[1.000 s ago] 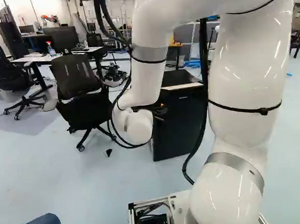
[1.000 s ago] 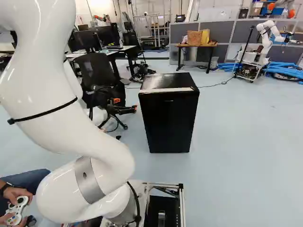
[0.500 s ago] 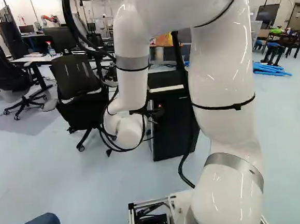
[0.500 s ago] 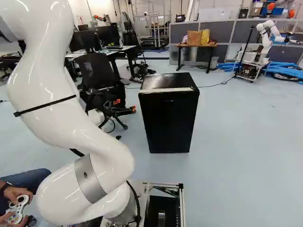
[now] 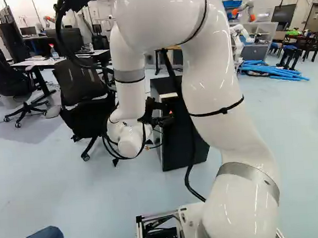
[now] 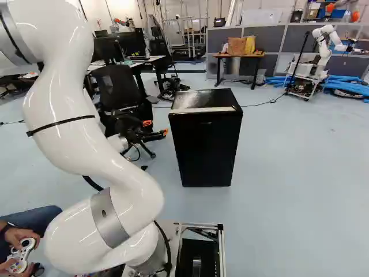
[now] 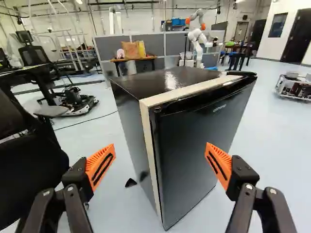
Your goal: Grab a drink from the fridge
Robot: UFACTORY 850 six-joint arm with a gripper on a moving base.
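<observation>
- The arm (image 5: pixel 206 87) has swung leftward over the last second in the left base view. Its wrist (image 5: pixel 130 140) has shifted away from the fridge (image 7: pixel 204 141), towards the chair (image 5: pixel 83 97).
- That swing uncovers more of the pincer (image 7: pixel 161 145) in the left base view, beside the fridge, and another robot (image 5: pixel 241 38) at the back.
- The base (image 5: pixel 189 218) has kept its place, and the fridge stands where it did on the floor (image 6: pixel 288 190).
- The pincer is released, its orange pads (image 7: pixel 100 166) wide apart with nothing held. The fridge's near upright edge shows ahead, in line with the space between them.
- The fridge door (image 7: pixel 194 155) is closed; the wrist view takes in both the door and one side wall (image 7: pixel 133 128).
- No drink shows near the fridge; it is presumably inside, behind that door.
- For the task, this looks like lining up to open the fridge rather than reaching for a drink. The next move probably calls for easing forward to the door's edge and getting one finger behind it.
- Coming in askew could push the fridge instead of opening it, and the chair leaves the wrist limited room on that side.
</observation>
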